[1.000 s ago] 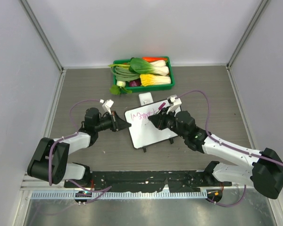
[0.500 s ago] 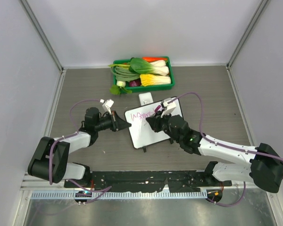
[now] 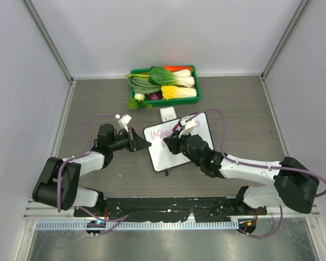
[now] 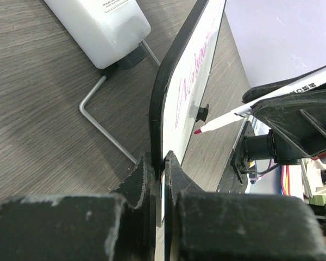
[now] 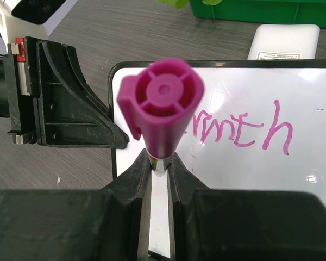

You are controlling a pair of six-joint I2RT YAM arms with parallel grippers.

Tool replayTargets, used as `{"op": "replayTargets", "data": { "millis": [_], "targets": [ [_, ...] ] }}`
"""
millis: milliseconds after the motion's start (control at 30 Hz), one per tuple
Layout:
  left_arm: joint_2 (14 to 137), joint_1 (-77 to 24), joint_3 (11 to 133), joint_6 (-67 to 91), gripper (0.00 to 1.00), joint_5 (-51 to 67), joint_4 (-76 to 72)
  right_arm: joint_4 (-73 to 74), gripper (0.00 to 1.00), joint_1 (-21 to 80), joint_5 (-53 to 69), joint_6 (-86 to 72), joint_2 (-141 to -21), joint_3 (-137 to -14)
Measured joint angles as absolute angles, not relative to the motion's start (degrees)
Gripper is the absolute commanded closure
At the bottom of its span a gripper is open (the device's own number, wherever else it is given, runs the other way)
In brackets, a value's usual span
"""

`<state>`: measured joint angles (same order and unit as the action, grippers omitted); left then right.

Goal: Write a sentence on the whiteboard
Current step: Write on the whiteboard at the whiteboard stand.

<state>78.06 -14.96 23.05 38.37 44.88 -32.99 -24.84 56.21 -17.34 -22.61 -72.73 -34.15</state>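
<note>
The whiteboard (image 3: 174, 155) lies near the table's middle, seen edge-on in the left wrist view (image 4: 164, 103). My left gripper (image 3: 147, 144) is shut on its left rim, the fingers (image 4: 140, 176) pinching the dark edge. The sentence (image 3: 164, 132) runs in pink cursive along the top (image 5: 244, 128), also visible as slanted strokes (image 4: 195, 65). My right gripper (image 3: 171, 142) hovers over the board's left part, shut on a magenta marker (image 5: 163, 103). The marker's red tip (image 4: 198, 131) points at the board surface, a little off it. Part of the writing is hidden behind the marker.
A small white box (image 3: 168, 114) sits just beyond the board's top edge (image 5: 285, 41). A green tray (image 3: 198, 87) of vegetables stands at the back. The board's wire stand (image 4: 106, 117) rests on the wood. White walls enclose the sides.
My right arm has moved slightly left over the board with the marker. The left gripper has kept its hold on the rim.
</note>
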Motion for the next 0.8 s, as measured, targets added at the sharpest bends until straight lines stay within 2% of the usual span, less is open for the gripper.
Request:
{"op": "replayTargets", "data": {
  "millis": [800],
  "targets": [
    [79.31, -14.66, 23.31, 38.50, 1.00, 45.93, -33.95, -26.61, 0.99, 56.53, -17.02, -22.65, -77.25, -35.57]
  ]
}}
